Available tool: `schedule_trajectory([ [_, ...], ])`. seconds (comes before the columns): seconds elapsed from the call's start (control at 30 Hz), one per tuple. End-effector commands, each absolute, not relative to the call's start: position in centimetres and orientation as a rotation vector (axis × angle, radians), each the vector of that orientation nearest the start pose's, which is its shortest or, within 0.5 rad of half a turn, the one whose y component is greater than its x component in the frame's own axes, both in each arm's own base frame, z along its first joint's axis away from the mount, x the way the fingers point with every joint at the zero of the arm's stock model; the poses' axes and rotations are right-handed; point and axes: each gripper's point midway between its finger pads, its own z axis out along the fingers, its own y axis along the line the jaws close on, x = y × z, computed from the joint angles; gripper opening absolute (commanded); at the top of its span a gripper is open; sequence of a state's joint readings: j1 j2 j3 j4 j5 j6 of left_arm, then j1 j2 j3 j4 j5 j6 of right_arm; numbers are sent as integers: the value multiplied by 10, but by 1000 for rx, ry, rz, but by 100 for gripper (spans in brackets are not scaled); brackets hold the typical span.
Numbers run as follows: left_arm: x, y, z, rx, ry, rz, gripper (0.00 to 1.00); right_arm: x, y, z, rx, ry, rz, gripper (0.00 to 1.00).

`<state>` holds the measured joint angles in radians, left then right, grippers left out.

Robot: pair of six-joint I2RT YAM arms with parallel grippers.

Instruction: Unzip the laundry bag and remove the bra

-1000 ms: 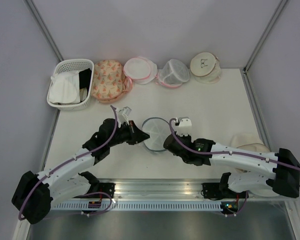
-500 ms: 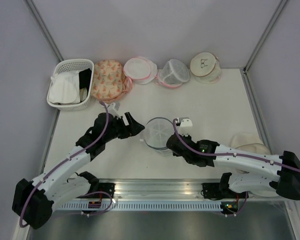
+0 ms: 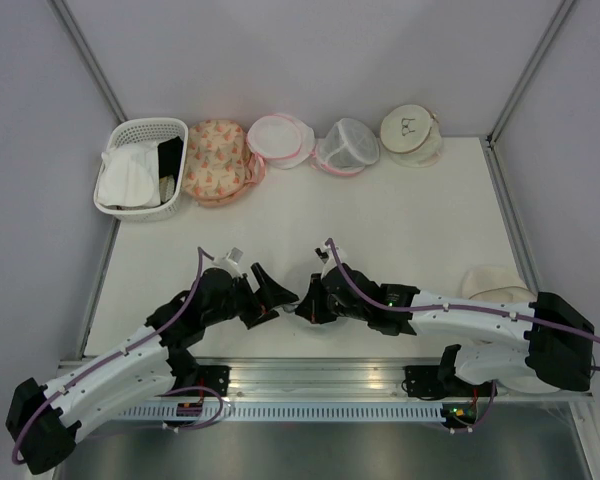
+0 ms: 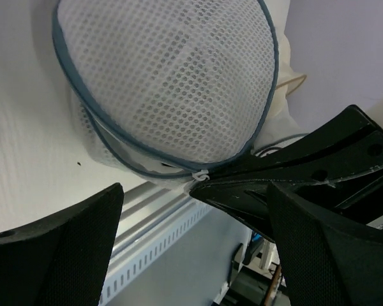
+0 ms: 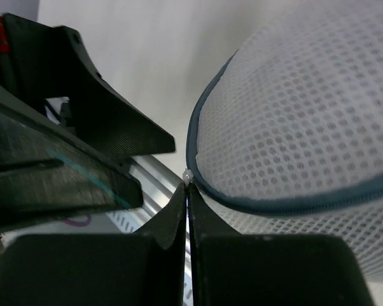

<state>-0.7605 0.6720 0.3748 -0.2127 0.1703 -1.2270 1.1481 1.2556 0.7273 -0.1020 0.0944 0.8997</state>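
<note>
White table (image 3: 400, 215), R tool (image 5: 186, 191) pinching zip pull (image 5: 187, 174)

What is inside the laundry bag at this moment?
Through the laundry bag only white mesh shows in both wrist views; no black bra is visible inside. The mesh blurs its contents, so an empty bag cannot be confirmed. The right pincer pinches its zipper pull.

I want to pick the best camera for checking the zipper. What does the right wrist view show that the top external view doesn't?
Only the right wrist view shows the right gripper shut on the small white zipper pull at the laundry bag rim. Only the top external view shows the basket and the row of other bags at the far edge. Both show the left gripper, open beside the laundry bag.
</note>
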Motion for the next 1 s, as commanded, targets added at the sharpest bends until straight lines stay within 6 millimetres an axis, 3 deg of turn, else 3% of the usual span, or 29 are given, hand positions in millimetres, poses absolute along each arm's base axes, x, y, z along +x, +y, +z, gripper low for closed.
schedule_trajectory([
  [0.0, 139, -254, 156, -519, 2324, -1433, 96, 133, 377, 157, -218, 2290, 1235, 1],
  [0.2, 149, -246, 143, -659, 2285, -1373, 96, 135, 379, 155, -237, 2296, 1213, 0],
  [0.23, 153, -241, 133, -742, 2278, -1340, 95, 135, 373, 154, -240, 2304, 1190, 0],
  [0.5, 167, -228, 111, -946, 2235, -1244, 93, 135, 354, 160, -230, 2265, 1150, 0],
  [0.53, 169, -227, 109, -967, 2228, -1234, 93, 133, 349, 154, -237, 2289, 1120, 1],
  [0.63, 180, -230, 116, -1016, 2157, -1273, 93, 131, 344, 152, -249, 2290, 1112, 0],
  [0.8, 192, -253, 134, -999, 2139, -1356, 94, 128, 341, 148, -287, 2299, 1092, 0],
  [0.9, 199, -269, 144, -956, 2127, -1415, 71, 127, 339, 146, -305, 2304, 1077, 1],
  [0.93, 201, -271, 146, -945, 2125, -1421, 52, 127, 338, 145, -306, 2311, 1066, 0],
  [0.97, 201, -274, 144, -944, 2138, -1419, 43, 127, 337, 145, -304, 2310, 1060, 0],
])
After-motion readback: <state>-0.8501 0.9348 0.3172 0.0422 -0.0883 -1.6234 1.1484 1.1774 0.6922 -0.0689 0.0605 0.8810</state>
